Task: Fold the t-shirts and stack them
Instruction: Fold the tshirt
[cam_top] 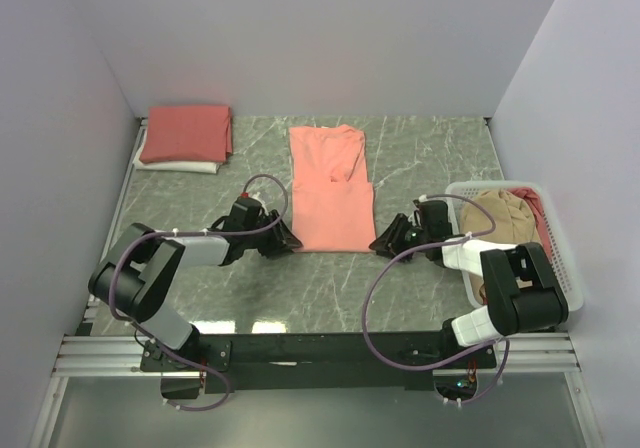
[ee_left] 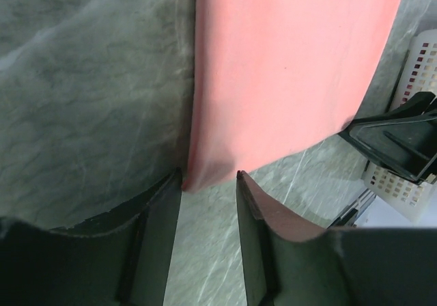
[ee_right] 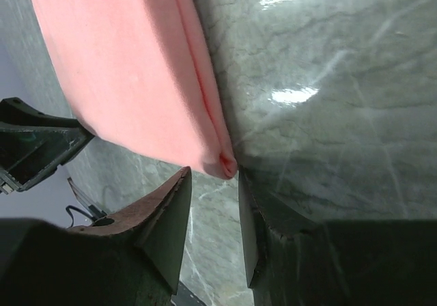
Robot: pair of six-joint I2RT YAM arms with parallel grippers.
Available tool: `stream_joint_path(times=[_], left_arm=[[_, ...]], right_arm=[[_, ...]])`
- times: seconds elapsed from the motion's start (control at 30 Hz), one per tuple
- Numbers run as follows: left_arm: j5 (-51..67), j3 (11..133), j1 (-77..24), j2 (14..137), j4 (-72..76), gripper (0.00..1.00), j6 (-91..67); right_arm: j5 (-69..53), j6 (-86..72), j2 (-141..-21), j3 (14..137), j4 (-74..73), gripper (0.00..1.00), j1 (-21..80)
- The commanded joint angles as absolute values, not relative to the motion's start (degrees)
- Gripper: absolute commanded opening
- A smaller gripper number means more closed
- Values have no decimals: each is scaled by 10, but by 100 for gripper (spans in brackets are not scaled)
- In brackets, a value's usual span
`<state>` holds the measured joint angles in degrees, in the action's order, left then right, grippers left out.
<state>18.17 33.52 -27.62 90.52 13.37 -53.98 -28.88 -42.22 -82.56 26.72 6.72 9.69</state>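
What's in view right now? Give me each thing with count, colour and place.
Long salmon-pink cotton t-shirt: 1, salmon-pink, table centre, folded lengthwise
Folded salmon-pink t-shirt: 1, salmon-pink, far-left corner, top of stack
Folded white t-shirt: 1, white, beneath it
White plastic lattice basket: 1, white, right edge
Crumpled tan-beige t-shirt: 1, tan, inside basket
Pink garment: 1, pink, basket's far side, mostly hidden
Green-grey marbled table: 1, beneath everything
Left gripper: 1, black, open, at long shirt's near-left corner
Right gripper: 1, black, open, at its near-right corner
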Motion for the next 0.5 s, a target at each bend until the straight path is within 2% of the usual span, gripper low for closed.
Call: stream_joint_path(times=[0.0, 0.17, 0.23, 0.3, 0.37, 0.47], left_arm=[[143, 331, -285, 936, 113, 45, -533], [142, 343, -292, 948, 117, 36, -538], [140, 348, -293, 948, 113, 30, -538], [140, 353, -293, 941, 107, 17, -538], [141, 354, -293, 930, 98, 3, -536], [139, 341, -294, 888, 83, 1, -534]], right_arm=[[-255, -423, -850, 266, 76, 41, 112], [-250, -436, -867, 272, 96, 39, 119], [-250, -440, -870, 273, 103, 27, 119], [-248, -441, -868, 276, 104, 11, 119], [-252, -440, -855, 278, 103, 8, 120], [-255, -434, -813, 271, 87, 2, 121]])
